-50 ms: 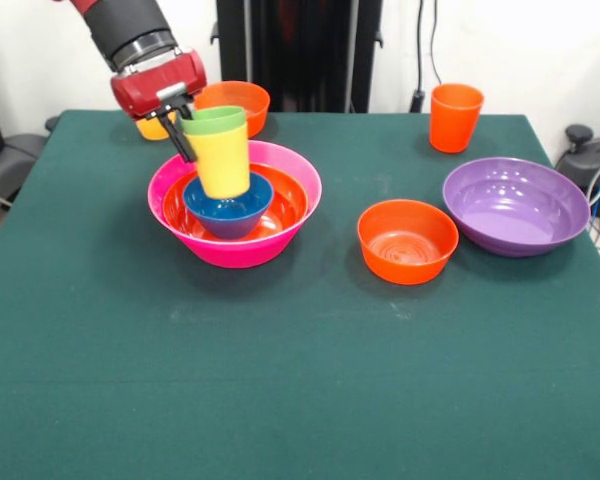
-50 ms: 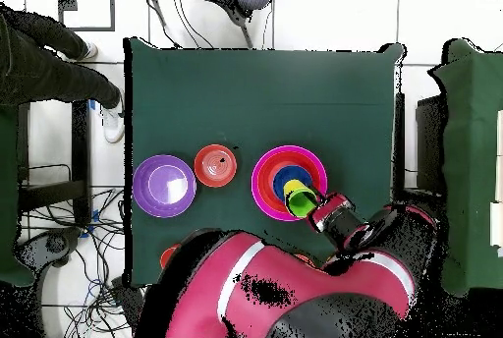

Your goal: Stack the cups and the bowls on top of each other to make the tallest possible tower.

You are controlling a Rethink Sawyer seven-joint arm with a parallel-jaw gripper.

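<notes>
Presently the red-and-black gripper [image 1: 185, 128] grips the rim of the light green plastic cup [image 1: 215, 121], nested in the yellow plastic tumbler [image 1: 223, 160]. Both lean, long axis tilted, inside the small blue bowl [image 1: 229, 206] of the tower [image 1: 235, 205].

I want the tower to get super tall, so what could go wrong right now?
1. The yellow cup with the green cup nested in it leans inside the blue bowl; it might tip when let go.
2. The gripper is at the cups' rim, so pulling away could drag them over.
3. The pink bowl and the wide orange bowl nest, adding little height.
</notes>
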